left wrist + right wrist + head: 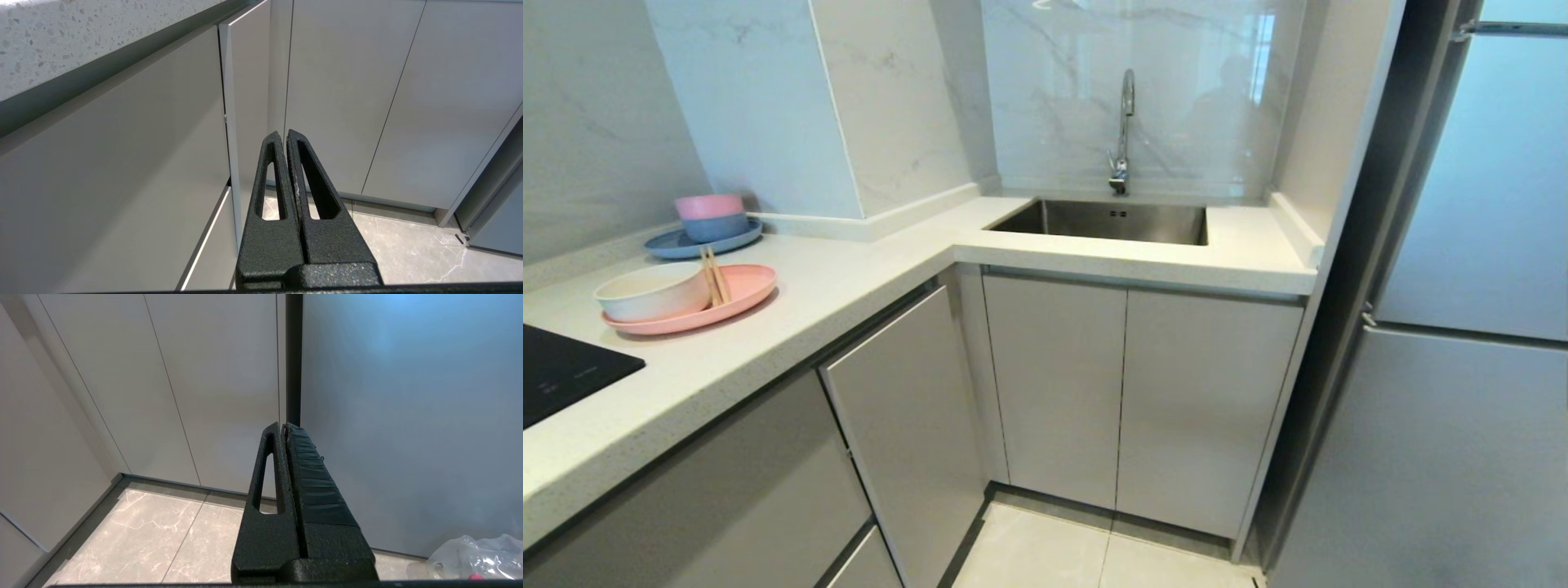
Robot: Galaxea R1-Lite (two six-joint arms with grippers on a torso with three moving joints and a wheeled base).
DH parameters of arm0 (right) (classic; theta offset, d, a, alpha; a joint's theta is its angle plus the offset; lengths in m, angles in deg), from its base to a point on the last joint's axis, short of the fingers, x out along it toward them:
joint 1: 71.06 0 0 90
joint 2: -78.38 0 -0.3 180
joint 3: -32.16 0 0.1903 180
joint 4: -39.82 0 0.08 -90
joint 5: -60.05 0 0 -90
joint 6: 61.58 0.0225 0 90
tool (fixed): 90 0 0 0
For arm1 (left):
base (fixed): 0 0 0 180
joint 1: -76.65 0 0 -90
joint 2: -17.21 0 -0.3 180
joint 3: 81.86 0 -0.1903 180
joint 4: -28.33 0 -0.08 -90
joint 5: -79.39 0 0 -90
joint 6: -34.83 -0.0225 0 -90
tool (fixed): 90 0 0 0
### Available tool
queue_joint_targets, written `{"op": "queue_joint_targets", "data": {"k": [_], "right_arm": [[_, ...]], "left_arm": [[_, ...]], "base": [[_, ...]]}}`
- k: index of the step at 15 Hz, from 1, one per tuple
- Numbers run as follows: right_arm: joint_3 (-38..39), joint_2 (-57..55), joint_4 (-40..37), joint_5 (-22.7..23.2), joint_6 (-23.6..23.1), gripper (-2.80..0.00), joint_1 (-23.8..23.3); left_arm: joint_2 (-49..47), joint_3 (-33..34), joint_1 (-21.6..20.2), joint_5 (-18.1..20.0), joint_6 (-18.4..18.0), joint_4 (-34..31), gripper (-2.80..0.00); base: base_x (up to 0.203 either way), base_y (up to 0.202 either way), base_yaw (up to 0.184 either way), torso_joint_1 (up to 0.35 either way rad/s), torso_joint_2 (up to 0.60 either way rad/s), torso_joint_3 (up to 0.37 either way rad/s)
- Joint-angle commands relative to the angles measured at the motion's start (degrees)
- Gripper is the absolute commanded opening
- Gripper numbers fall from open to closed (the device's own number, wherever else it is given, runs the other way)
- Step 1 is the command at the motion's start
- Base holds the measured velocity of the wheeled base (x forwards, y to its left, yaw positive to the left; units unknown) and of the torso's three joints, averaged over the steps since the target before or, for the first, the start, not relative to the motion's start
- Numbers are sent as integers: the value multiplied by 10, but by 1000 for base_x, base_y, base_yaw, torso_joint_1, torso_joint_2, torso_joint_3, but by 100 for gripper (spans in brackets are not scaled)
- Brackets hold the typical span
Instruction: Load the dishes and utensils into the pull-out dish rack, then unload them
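A deep cream-white bowl (654, 291) sits on a pink plate (747, 286) at the left of the pale counter (849, 286). A pair of wooden chopsticks (715, 278) leans on the plate beside the bowl. The pull-out dish rack is hidden; all grey cabinet fronts below the counter stand closed, and one tall front (907, 425) sits slightly proud. Neither arm shows in the head view. My left gripper (284, 132) is shut and empty, low in front of that tall front (245, 102). My right gripper (284, 424) is shut and empty, near the fridge side (408, 416).
A blue plate (670, 242) carrying a pink bowl (709, 206) stacked in a blue bowl (715, 226) stands behind the pink plate. A black hob (564, 367) lies at the far left. Sink (1127, 219) with faucet (1125, 122) ahead; fridge (1462, 367) right. A plastic bag (478, 555) lies on the floor.
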Motion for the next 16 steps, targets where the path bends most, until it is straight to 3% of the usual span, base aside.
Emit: {"op": "queue_joint_targets", "data": {"k": [1, 16], "right_arm": [[1, 0, 0, 0, 0, -280, 0], [1, 0, 0, 0, 0, -280, 0]], "left_arm": [[1, 0, 0, 0, 0, 0, -280], [1, 0, 0, 0, 1, 0, -280]], "base": [[0, 0, 0, 0, 0, 0], [0, 0, 0, 0, 0, 0]]}}
